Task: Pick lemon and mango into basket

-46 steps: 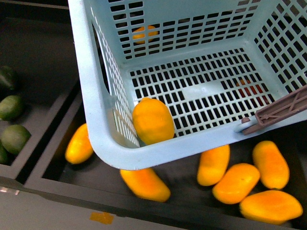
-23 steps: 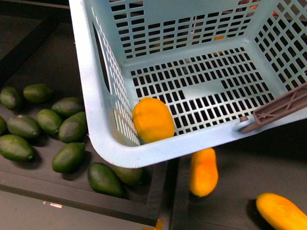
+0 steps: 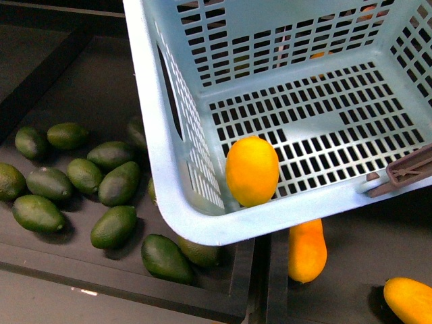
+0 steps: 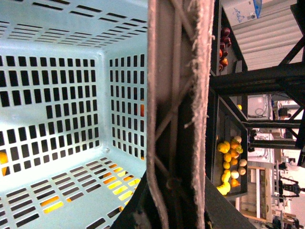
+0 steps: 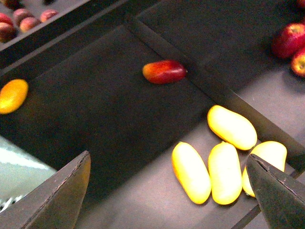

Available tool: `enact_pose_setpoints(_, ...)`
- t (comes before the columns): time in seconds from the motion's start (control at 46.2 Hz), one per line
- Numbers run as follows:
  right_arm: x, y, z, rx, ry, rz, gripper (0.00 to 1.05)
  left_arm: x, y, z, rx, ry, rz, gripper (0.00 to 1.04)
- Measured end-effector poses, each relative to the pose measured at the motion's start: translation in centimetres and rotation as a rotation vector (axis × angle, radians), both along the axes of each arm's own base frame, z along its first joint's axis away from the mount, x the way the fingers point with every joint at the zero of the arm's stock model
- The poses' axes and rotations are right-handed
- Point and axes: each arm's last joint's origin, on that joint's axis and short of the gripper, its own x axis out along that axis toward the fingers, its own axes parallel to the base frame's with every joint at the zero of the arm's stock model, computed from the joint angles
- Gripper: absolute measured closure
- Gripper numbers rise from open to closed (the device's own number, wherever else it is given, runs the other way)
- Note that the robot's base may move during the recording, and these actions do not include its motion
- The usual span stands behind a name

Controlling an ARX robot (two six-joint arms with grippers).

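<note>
Plump yellow-orange lemon (image 3: 252,170) lay inside light-blue slotted plastic basket (image 3: 158,169), left gripper (image 4: 178,143) clamped on its rim. Right gripper (image 5: 167,157) gaped empty. Long orange mango (image 3: 307,251) sat half under basket (likely risk: blocked reach, bumped rim).

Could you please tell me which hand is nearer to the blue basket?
Left. The left hand grips the rim of the basket; the right hand hangs open over the fruit trays, apart from it.
</note>
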Motion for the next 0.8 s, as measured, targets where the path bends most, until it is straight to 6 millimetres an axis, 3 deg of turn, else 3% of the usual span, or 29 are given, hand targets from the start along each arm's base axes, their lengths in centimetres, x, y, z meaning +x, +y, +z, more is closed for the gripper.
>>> enact_pose_setpoints(0.173,2.1,-5.0,-3.6,0.023,0.105,-0.023,0.09,0.1,0.1,0.0,0.006,-0.006,0.016,0.99)
enact_pose_setpoints(0.346,3.7,-7.6,-7.4,0.007,0.222,-0.004,0.09,0.3,0.3,0.0,0.020,-0.020,0.027,0.99)
enact_pose_setpoints(0.563,5.7,-9.3,-13.0,0.027,0.366,0.025,0.09,0.2,0.2,0.0,0.008,-0.009,0.009,0.99)
enact_pose_setpoints(0.801,8.3,-9.2,-18.0,0.116,0.458,0.065,0.09,0.1,0.1,0.0,0.008,-0.009,0.009,0.99)
